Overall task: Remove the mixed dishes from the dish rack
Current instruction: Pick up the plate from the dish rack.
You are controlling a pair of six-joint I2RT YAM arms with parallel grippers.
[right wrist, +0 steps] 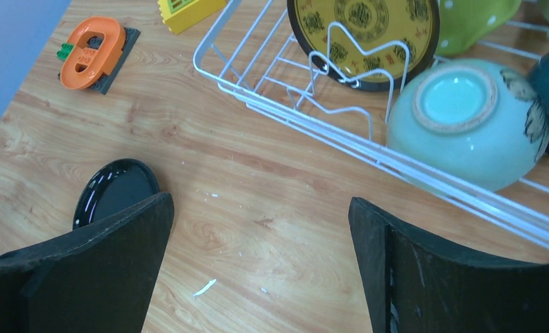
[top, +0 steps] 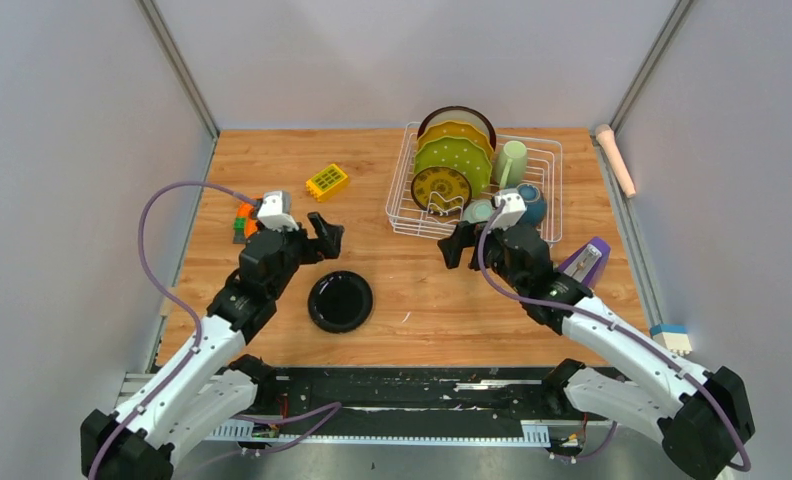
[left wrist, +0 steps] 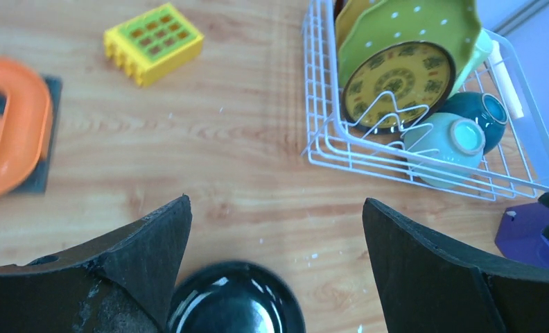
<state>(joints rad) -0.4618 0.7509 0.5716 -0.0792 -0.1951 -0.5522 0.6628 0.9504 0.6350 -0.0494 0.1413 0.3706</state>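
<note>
the white wire dish rack (top: 393, 190) sits at 1 o'clock on the wooden bench (top: 272, 160) and is nearly full. a maroon-rimmed pale plate (top: 457, 112), an orange scalloped plate (top: 450, 132), a green scalloped white-dotted plate (top: 457, 155) and a small black yellow-patterned plate (top: 440, 188) stand upright in its dividers. a light green mug (top: 512, 162) is at the rack's 3 o'clock side. a mint bowl (right wrist: 466, 121) and a teal bowl (top: 532, 203) lie tipped along its near edge. a plain glossy black plate (top: 340, 301) lies flat on the bench at 6 o'clock, outside the rack.

the left fingers (left wrist: 140, 257) are spread wide and empty, near that black plate. the right fingers (right wrist: 105, 257) are also released and empty, just short of the rack's near rim and facing the small yellow-patterned plate.

the unloading looks early, between picks. the next move likely falls to the right arm: reach over the rim toward 12 o'clock, close on the small yellow-patterned plate's edge, then lift it clear without snagging the wires.
</note>
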